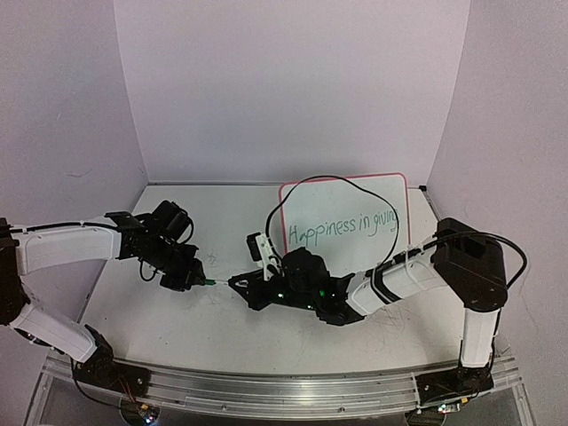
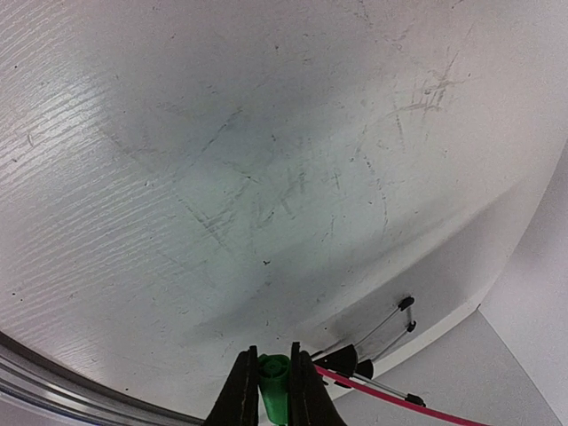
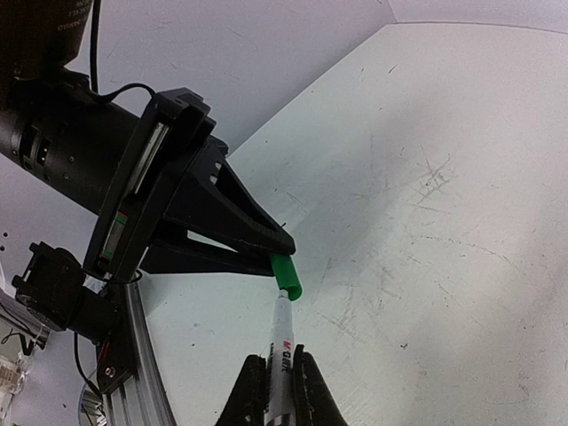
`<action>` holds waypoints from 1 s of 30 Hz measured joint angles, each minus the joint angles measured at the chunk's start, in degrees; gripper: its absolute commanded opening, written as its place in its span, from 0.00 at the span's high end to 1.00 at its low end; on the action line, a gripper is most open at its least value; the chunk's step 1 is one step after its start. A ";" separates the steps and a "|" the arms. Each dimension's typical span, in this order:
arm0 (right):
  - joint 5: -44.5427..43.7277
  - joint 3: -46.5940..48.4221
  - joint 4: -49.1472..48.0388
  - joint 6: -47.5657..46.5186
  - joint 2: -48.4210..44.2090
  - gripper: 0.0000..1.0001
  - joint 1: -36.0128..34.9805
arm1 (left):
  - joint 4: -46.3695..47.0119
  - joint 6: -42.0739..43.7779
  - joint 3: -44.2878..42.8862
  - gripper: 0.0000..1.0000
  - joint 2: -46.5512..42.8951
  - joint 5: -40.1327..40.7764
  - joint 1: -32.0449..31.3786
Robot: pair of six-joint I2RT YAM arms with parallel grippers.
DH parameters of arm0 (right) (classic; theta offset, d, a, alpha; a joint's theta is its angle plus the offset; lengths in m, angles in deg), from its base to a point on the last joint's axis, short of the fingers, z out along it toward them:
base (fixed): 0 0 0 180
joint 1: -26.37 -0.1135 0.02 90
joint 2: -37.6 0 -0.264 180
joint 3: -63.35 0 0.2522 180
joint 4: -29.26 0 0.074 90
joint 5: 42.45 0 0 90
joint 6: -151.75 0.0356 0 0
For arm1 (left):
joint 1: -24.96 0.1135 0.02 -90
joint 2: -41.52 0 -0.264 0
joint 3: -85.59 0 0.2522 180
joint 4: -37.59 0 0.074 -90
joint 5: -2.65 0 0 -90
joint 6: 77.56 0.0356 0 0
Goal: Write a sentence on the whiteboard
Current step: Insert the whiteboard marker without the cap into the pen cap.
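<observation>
Both arms meet over the middle of the table [image 1: 151, 311], well in front of the whiteboard [image 1: 377, 197], which sits against the far edge toward the right corner. The sentence [image 1: 344, 229] runs in green across the board's middle as a single line. This suggests that the writing is finished and the pen is being closed. The right gripper [image 3: 280, 373] is clenched on the white barrel of the marker [image 3: 281, 342] and holds it level, tip toward the other arm. The left gripper [image 2: 272, 373] is pinched on the green cap [image 2: 273, 383], so that cap and barrel share one axis between the two tool tips. In the right wrist view the cap [image 3: 287, 277] sits over the marker's end at the tips of the left fingers [image 3: 266, 241]. Whether it is pressed fully home cannot be told. From above, the marker [image 1: 211, 282] shows only as a small green cap and a short white piece of barrel between the left gripper [image 1: 197, 280] and the right gripper [image 1: 238, 282]. A black cable [image 1: 328, 177] arcs across the board's upper part. The last word of the line is hard to read, and whether the board lies flat or leans cannot be judged. The pink line and black-tipped wires low in the left wrist view are probably its rim and feet.
</observation>
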 measured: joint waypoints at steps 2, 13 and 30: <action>-0.27 0.00 0.00 -0.02 0.01 1.00 0.00 | 0.05 0.00 0.00 1.00 0.00 -0.01 0.00; -1.04 0.00 -0.07 0.00 0.01 1.00 0.00 | 0.45 -0.23 0.44 1.00 -0.02 -0.01 0.00; -1.04 -0.63 -0.66 0.39 0.01 1.00 0.00 | 1.50 -0.48 0.66 1.00 -0.57 0.01 0.00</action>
